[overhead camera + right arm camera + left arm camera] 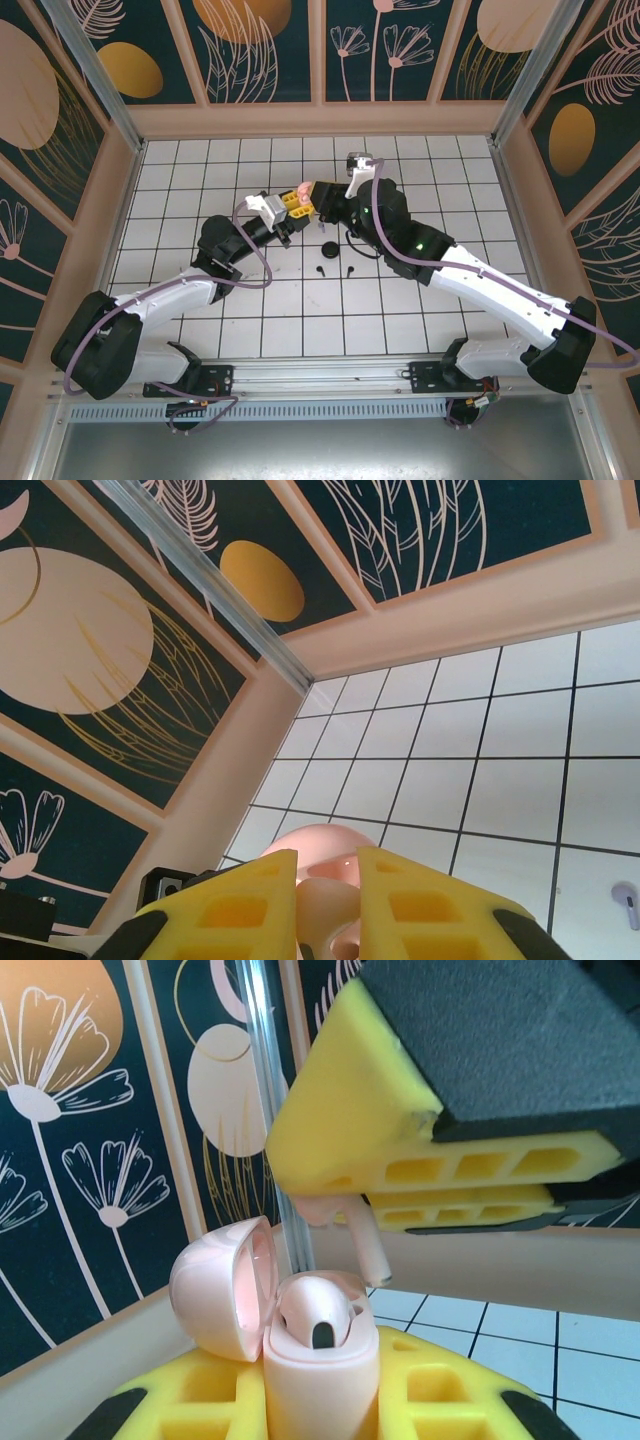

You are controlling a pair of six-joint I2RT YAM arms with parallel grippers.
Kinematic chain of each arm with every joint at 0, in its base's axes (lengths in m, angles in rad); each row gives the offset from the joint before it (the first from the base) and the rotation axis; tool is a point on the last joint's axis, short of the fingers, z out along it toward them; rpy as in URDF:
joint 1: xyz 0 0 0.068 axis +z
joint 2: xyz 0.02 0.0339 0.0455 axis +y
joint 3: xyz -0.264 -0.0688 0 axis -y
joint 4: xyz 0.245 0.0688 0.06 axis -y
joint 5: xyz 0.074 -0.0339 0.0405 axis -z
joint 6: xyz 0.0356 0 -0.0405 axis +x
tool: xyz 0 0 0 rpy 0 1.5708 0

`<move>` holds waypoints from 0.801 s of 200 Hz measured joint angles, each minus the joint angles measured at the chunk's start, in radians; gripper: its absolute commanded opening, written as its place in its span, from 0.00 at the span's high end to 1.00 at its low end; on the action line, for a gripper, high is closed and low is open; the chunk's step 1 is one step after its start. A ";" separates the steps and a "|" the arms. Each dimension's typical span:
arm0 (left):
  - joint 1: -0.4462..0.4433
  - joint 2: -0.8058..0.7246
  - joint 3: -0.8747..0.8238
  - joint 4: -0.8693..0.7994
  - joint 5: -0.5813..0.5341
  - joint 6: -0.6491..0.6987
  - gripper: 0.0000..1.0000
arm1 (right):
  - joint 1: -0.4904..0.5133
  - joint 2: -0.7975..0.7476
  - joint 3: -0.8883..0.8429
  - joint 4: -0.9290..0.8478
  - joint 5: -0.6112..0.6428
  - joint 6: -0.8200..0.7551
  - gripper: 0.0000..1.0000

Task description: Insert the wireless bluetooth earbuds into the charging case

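Progress partial: left gripper grasps open pink charging case, right gripper pinches pink earbud just above it; black earbuds lie unplaced on table.

My left fingers and right fingers are matt yellow plastic, moulded with open cells. The dark block on the right fingers has a fine, grainy, foam-like texture. The charging case is smooth pale pink plastic with a soft sheen, and its lid is glossier inside. The pink earbud is smooth glossy plastic. The surface is white and smooth, with dark grid lines. The corner post looks like brushed metal.
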 measured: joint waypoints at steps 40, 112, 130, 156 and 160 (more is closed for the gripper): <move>0.000 -0.002 0.000 0.004 0.001 -0.004 1.00 | 0.000 0.002 0.000 0.010 0.000 0.000 0.82; -0.005 -0.002 0.000 0.006 0.008 -0.007 1.00 | -0.001 0.010 0.000 0.023 0.000 0.000 0.82; -0.005 -0.002 0.000 0.005 0.006 -0.008 1.00 | -0.003 0.020 0.000 0.023 0.000 0.000 0.82; -0.005 -0.002 0.000 0.004 0.001 -0.011 1.00 | -0.003 0.022 0.000 0.029 0.000 0.000 0.82; -0.005 -0.002 0.000 0.004 0.000 -0.011 1.00 | -0.003 0.022 -0.001 0.030 0.001 0.000 0.82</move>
